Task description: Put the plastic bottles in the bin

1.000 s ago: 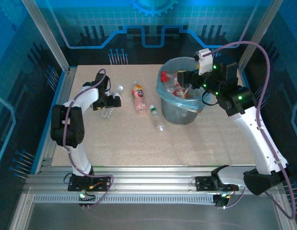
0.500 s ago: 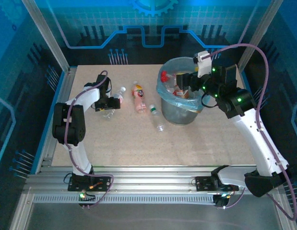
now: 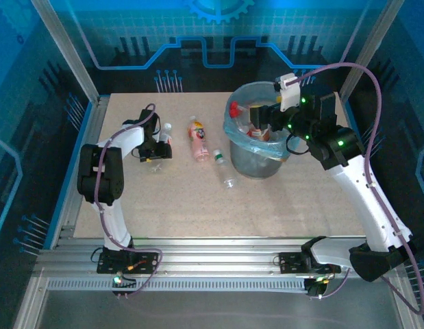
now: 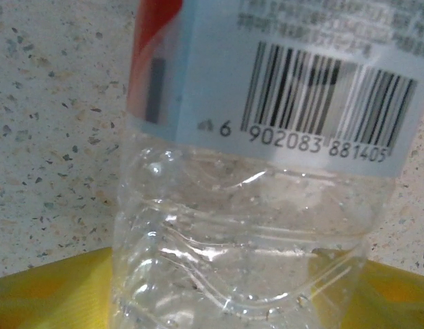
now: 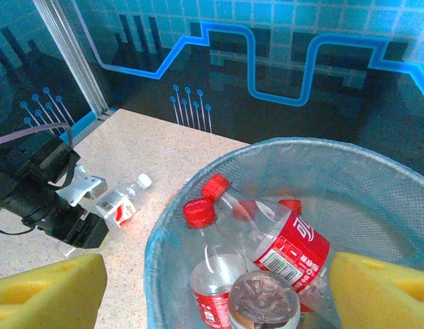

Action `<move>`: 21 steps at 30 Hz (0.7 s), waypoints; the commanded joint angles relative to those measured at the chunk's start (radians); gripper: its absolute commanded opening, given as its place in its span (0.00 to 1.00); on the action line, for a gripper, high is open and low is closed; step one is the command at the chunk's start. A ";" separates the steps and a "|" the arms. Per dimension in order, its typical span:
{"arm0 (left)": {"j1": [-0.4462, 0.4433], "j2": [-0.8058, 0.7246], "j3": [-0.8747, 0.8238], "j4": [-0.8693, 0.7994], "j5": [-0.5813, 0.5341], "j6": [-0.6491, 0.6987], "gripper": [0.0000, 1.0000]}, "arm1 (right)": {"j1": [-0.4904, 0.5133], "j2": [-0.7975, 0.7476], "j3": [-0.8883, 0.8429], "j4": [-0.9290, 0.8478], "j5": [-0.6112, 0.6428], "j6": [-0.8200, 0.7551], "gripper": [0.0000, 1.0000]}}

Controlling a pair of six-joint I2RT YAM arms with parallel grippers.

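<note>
Edging closer, the left gripper [image 3: 157, 146] is straddling the small clear red-labelled plastic bottle [image 4: 266, 205] near the left edge of the tabletop [image 3: 198, 205], clamped or not I cannot tell, and is risking that slick body squirting free, while the right gripper [image 5: 212, 295] is hanging spread above the round grey bag-lined bin [image 3: 256, 163].

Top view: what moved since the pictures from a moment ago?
The left arm's elbow swung slightly right while the left gripper stayed low at the white-capped bottle. The right gripper stayed about still above the bin. Nothing was visibly grabbed or dropped. The pink-label bottle and green-capped bottle lie where they were.
</note>
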 commanded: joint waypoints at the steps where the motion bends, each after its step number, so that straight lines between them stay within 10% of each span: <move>1: 0.006 -0.047 -0.018 -0.028 0.010 0.013 0.70 | 0.019 0.004 0.002 0.018 0.001 0.017 0.86; 10: -0.040 -0.374 -0.111 0.048 0.015 -0.010 0.62 | 0.038 0.009 0.002 0.026 -0.025 0.028 0.86; 21: -0.335 -0.882 -0.328 0.364 0.076 0.086 0.53 | 0.045 0.017 -0.003 0.123 -0.293 0.053 0.85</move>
